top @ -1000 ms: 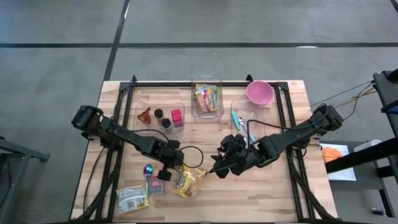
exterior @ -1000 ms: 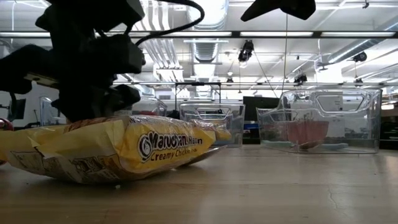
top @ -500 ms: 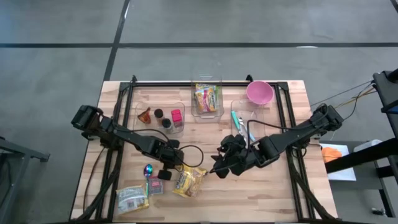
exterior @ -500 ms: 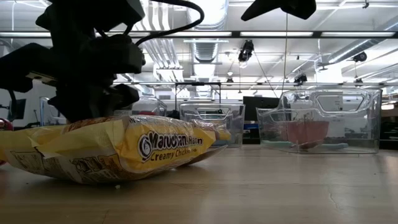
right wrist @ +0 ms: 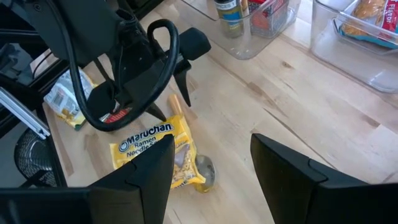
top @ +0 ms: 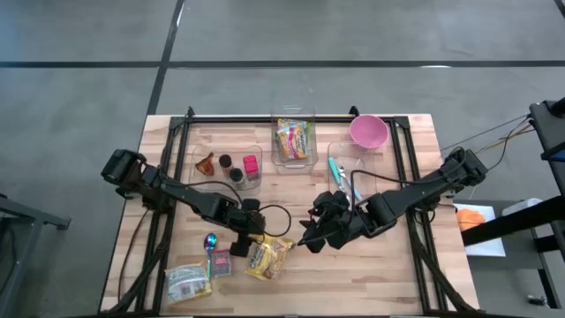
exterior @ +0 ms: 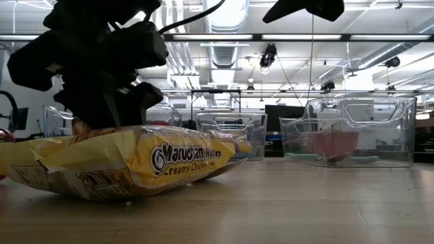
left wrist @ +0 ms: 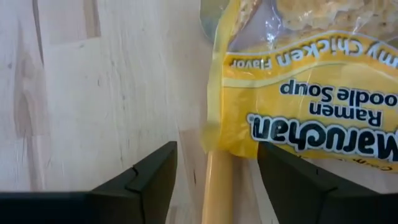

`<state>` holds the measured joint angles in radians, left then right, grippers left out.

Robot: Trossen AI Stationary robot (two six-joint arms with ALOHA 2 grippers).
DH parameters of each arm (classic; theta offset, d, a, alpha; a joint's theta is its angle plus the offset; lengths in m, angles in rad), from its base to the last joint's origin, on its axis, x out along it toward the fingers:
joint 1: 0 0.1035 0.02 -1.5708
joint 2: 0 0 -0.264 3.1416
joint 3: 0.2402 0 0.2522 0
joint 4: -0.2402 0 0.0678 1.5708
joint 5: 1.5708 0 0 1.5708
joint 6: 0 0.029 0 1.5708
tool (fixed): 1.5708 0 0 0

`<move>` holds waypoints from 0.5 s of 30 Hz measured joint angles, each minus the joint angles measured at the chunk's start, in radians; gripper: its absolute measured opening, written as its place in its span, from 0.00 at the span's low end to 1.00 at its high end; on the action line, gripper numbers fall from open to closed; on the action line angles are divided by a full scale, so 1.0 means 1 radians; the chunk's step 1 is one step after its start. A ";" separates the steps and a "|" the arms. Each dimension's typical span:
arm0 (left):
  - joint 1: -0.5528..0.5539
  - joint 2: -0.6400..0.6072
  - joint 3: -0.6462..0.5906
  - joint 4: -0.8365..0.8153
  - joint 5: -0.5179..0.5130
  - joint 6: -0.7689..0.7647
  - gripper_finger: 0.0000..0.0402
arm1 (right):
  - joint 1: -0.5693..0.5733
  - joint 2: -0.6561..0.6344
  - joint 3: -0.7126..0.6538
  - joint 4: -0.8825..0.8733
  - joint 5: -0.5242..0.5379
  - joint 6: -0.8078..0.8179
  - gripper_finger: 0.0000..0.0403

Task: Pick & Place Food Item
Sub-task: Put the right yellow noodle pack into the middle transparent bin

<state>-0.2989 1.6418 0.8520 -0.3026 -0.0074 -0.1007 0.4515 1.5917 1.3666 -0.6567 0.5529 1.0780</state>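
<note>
Hovering my left pincer [top: 248, 244] right at the upper edge of the yellow noodle packet [top: 267, 259], I have its fingers spread; from my left wrist the two dark fingers [left wrist: 147, 177] stand apart with the packet's crimped seam in the gap between them, nothing clamped. The packet lies flat on the wooden table [top: 371, 283] near the front, printed side up, lettering readable from the table-level camera [exterior: 135, 163]. A spoon [top: 209, 241] with a shiny rainbow bowl lies just to the packet's left, a small red packet [top: 219, 263] beside it, and a silver-white bag [top: 187, 282] sits nearer the front left corner. My right pincer [top: 311, 238] hangs above the table just right of the noodle packet, fingers parted and empty; its wrist camera looks past them at the packet [right wrist: 155, 152] and at my left arm. Along the far side stand three clear bins: the left bin [top: 228, 166] with small jars, the middle bin [top: 294, 141] with colourful packets, the right bin [top: 351, 163] next to a pink bowl [top: 367, 132].
</note>
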 joint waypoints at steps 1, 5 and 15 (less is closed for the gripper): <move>0.000 0.005 0.000 0.001 0.000 0.000 0.58 | 0.000 0.000 0.000 0.000 0.000 0.000 0.52; -0.001 0.031 0.000 0.006 0.009 0.000 0.58 | 0.000 0.000 0.000 0.002 0.000 0.003 0.52; 0.008 0.029 0.000 0.035 0.108 0.020 0.43 | 0.002 -0.001 0.000 0.008 -0.003 0.015 0.52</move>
<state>-0.2913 1.6707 0.8524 -0.2679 0.1003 -0.0802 0.4538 1.5909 1.3666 -0.6491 0.5495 1.0934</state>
